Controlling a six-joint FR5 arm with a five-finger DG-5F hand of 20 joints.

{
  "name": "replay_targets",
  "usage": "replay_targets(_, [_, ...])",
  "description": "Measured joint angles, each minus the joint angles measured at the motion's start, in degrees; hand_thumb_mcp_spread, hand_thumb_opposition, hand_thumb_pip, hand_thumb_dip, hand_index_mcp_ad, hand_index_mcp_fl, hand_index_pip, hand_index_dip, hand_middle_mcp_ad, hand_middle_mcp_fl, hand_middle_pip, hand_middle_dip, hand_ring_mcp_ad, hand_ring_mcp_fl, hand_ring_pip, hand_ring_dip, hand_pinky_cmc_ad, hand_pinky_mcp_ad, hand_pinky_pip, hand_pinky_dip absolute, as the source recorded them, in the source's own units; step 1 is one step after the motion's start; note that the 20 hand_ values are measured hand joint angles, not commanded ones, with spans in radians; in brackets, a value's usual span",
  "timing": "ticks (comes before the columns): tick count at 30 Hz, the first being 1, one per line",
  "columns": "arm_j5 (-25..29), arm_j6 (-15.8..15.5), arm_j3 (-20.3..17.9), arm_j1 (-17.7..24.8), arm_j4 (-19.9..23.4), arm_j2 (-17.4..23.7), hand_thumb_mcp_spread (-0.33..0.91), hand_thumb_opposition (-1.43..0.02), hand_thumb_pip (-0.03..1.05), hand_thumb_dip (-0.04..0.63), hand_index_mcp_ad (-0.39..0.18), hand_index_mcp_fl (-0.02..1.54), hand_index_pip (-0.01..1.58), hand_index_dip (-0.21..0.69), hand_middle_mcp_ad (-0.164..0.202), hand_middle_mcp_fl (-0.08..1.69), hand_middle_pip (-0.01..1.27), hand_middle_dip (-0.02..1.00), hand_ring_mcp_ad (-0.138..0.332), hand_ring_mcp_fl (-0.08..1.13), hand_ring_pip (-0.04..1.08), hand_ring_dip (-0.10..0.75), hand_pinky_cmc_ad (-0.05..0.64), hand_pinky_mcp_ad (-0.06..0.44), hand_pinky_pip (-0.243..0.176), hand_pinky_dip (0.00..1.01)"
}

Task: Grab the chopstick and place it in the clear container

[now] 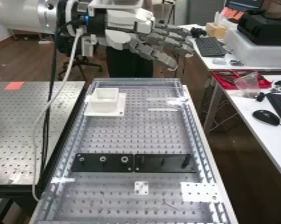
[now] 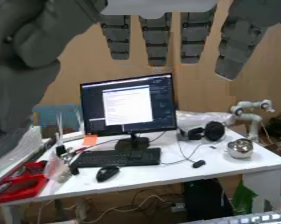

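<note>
One set of dark grey fingers (image 1: 150, 52) is hanging beyond the far end of the metal bench (image 1: 157, 135), and it is standing open, the fingers stretching out nearly straight and spreading apart. The white arm (image 1: 24, 16) is coming in from the upper left of the high view.

Near the bench's far left corner, a square white box (image 1: 105, 96) is sitting on a flat white base (image 1: 119, 110). Across from it, to its right, a thin pale strip (image 1: 162, 109) is lying crosswise; I cannot tell whether this is the chopstick, nor which thing is serving as the clear container. Two black plates (image 1: 104, 162) are lying end to end across the bench, and a small white plate (image 1: 141, 185) and a larger perforated one (image 1: 190, 191) are lying nearer the camera.

In the wrist view, the fingers (image 2: 156, 40) are pointing towards a white desk (image 2: 170, 175), where a lit monitor (image 2: 129, 105) is standing behind a keyboard (image 2: 117, 157). A black mouse (image 2: 107, 173) is resting near the keyboard, and a shiny silver object (image 2: 240, 148) is sitting well apart from it.
</note>
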Motion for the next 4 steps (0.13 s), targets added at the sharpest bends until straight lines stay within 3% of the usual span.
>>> replay_targets(4, [1.3,0.0,-0.9,0.3,0.6,0.9,0.06,-0.74,0.53,-0.009,-0.066,0.04,0.05,0.148,0.122,0.02,0.12,0.19,0.199,0.02,0.09,0.079,0.476,0.354,-0.105,0.18])
